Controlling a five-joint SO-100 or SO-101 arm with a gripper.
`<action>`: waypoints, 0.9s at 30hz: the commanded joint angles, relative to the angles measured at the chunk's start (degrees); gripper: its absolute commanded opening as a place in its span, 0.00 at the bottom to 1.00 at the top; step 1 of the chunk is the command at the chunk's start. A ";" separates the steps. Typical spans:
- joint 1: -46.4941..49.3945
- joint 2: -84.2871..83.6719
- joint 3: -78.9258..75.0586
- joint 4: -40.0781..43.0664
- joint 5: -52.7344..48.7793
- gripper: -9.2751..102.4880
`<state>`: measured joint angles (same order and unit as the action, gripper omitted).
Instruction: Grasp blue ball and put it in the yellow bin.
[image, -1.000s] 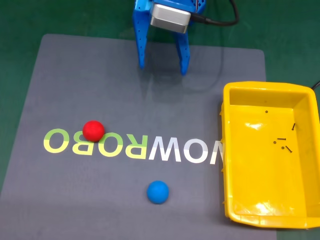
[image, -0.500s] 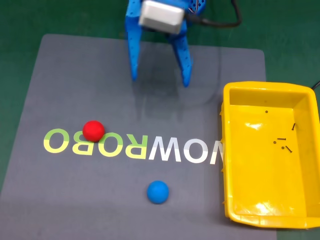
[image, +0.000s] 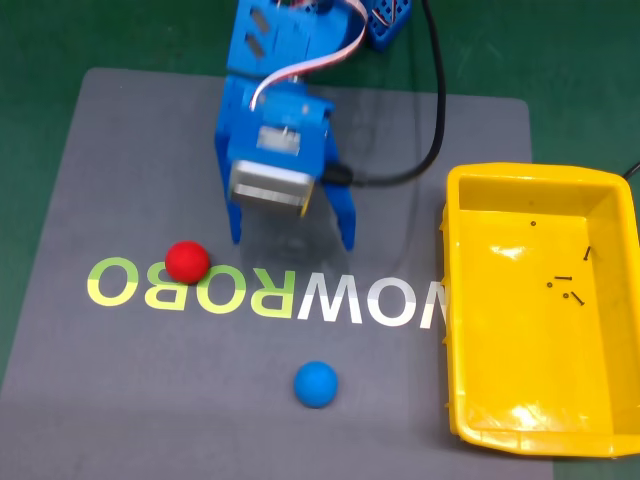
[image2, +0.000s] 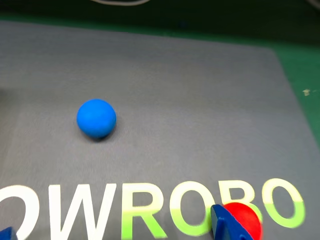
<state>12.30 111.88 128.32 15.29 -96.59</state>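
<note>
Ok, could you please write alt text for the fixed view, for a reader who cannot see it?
A blue robot arm with its open claw hangs over a grey mat, between a red ball and a blue ball nearer the camera. A yellow bin holding a few small dark screws sits at the right.

The blue ball (image: 316, 384) sits alone on bare mat (image: 150, 150), open on every side. The red ball (image: 186, 261) lies just beside the gripper (image: 292, 238), by its left finger in the fixed view. The yellow bin (image: 455, 300) is open-topped.
</note>
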 joint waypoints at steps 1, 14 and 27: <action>-1.14 -5.80 -9.23 -1.85 1.67 0.49; -4.13 -24.17 -22.68 -1.05 1.49 0.49; -6.68 -37.00 -34.28 -1.32 3.08 0.48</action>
<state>6.33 74.88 99.40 15.29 -94.22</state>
